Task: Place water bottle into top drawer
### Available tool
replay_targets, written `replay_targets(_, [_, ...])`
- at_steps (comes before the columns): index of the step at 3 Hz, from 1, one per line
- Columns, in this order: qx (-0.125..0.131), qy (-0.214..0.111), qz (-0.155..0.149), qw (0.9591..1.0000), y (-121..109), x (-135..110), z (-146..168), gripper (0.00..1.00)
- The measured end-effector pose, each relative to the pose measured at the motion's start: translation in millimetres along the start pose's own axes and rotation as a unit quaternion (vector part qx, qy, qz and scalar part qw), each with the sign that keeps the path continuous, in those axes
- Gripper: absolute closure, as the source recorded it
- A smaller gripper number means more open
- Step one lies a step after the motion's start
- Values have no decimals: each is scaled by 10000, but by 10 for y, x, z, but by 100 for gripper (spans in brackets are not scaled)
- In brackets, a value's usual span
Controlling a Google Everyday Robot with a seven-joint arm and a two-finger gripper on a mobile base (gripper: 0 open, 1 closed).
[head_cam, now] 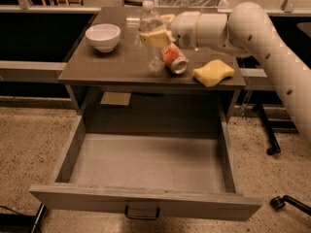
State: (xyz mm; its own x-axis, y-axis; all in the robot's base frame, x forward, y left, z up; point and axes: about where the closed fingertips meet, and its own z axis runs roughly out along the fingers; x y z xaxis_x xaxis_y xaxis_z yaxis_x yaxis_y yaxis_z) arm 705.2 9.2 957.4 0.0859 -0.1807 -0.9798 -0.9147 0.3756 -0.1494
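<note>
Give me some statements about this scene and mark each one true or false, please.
1. The top drawer is pulled open. True.
2. The water bottle lies inside the drawer. False: it is upright over the tabletop, with the claw at it.
3. The soda can stands upright. False: it lies on its side beside the bottle.
4. A white bowl sits on the tabletop. True.

Warm light falls on speckled floor (29, 144) around a brown table (97, 64).
</note>
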Motion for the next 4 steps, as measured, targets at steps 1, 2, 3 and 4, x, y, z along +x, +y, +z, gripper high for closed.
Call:
replay_targets(1, [-625, -219, 197, 9976, 348, 362, -435, 100])
replay_targets(2, [-625, -220, 197, 9976, 348, 361, -431, 100])
replay_targets(3, [-886, -390, -73, 9953, 520, 226, -438, 100])
replay_targets(4, [-1514, -593, -342, 9861, 897, 97, -427, 100])
